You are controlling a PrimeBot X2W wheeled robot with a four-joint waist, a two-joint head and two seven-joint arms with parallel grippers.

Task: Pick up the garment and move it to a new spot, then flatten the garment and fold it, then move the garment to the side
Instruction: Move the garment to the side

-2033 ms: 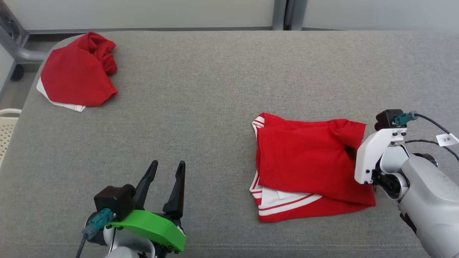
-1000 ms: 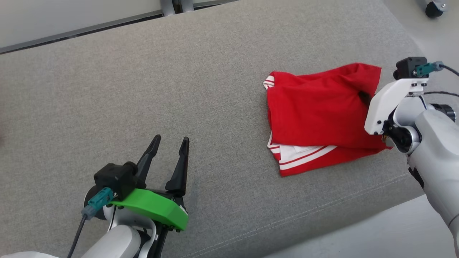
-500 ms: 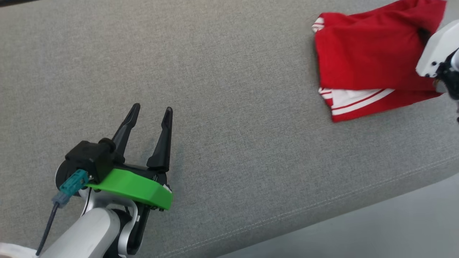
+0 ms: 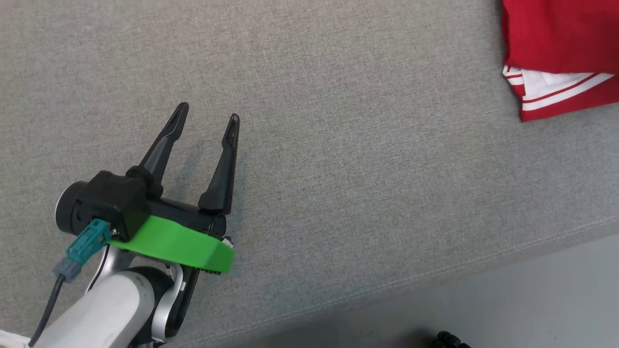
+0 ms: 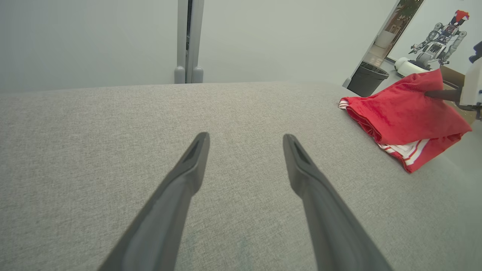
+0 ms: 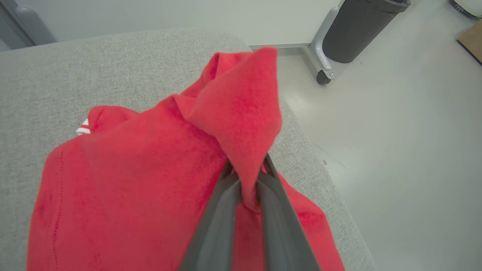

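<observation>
Right pincer (image 6: 247, 165) clamps the red garment (image 6: 131, 180).
Left pincer (image 4: 208, 112) spread apart over the surface (image 4: 338, 145), garment well to its right.

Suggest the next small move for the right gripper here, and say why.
Probably lower and open the right gripper: it is pinched shut on a raised fold of the red garment, which lies at the right end of the grey surface, near its edge.
</observation>
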